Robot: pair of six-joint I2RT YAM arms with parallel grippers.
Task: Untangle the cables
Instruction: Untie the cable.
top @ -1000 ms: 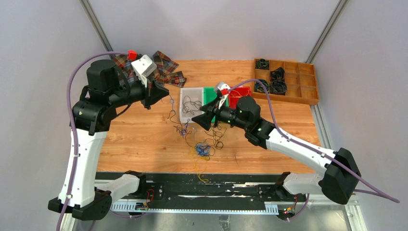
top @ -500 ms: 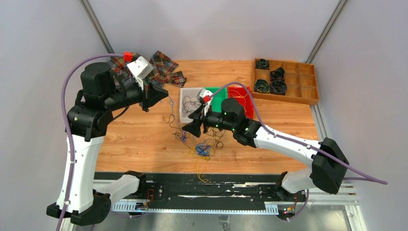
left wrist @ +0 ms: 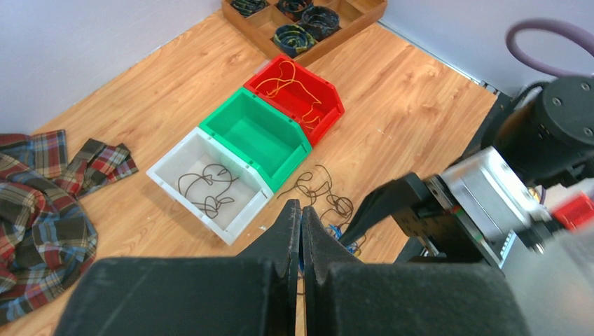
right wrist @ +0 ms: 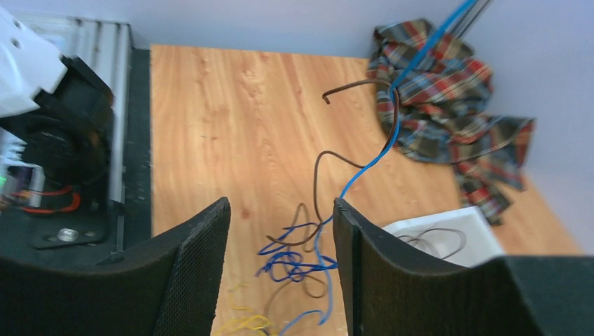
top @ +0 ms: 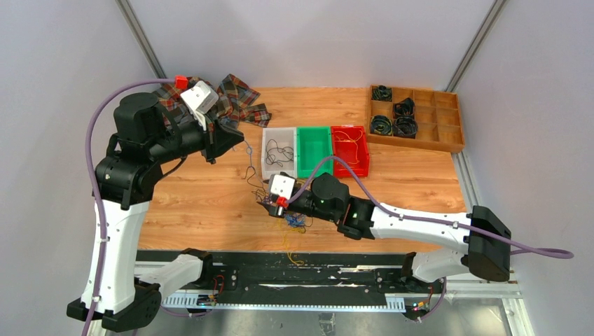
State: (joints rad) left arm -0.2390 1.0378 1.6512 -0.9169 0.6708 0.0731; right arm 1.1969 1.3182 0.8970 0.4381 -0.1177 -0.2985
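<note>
The cables lie as a loose tangle of blue, brown-black and yellow wires on the wooden table, in front of the bins. My left gripper is raised at the back left. It is shut on a blue strand that slants tautly down into the tangle. My right gripper hovers well above the tangle's left edge. Its jaws are open, with blue loops and a brown wire lying between the fingers, and the blue strand brushes the right finger. Yellow wire lies nearer.
Behind the tangle stand a white bin holding dark wire, a green bin and a red bin holding yellow wire. A wooden tray of coiled black cords sits back right. A plaid cloth lies back left.
My right arm has swung left and toward the near edge, staying at about the same height over the tangle with its jaws narrowing a little. The left gripper drew back slightly with the blue strand.
</note>
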